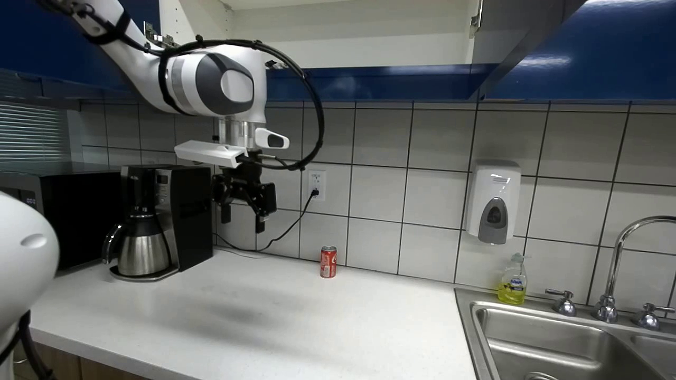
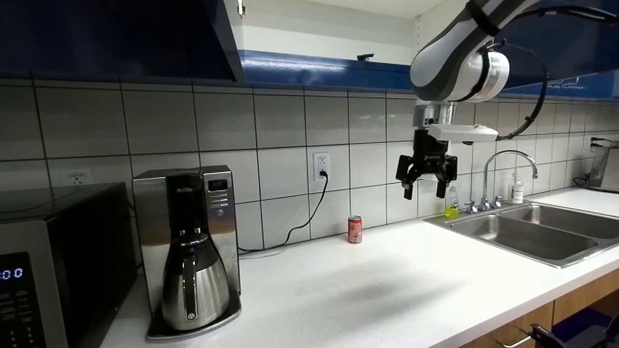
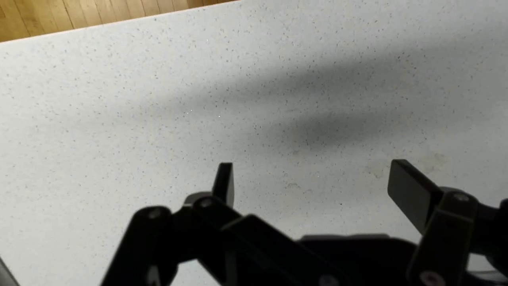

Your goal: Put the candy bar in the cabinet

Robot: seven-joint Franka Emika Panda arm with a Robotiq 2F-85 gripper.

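Observation:
The cabinet [image 1: 391, 80], blue outside and white inside, hangs on the wall with its doors open; it also shows in an exterior view [image 2: 319, 70]. A small dark flat thing that looks like the candy bar [image 2: 365, 57] lies at the front edge of the cabinet floor. In an exterior view it [image 1: 273, 65] shows just beside the arm, partly hidden; its wrapper is too small to make out. My gripper [image 1: 243, 219] hangs below the cabinet, well above the counter, fingers down. It is open and empty in an exterior view [image 2: 424, 191] and the wrist view [image 3: 311, 174].
A red can [image 1: 328, 262] stands on the white counter [image 1: 296, 322] near the tiled wall. A coffee maker [image 2: 193, 251] and a microwave [image 2: 63, 261] stand at one end, a sink [image 1: 538, 338] with a faucet at the other. A soap dispenser [image 1: 494, 200] hangs on the wall.

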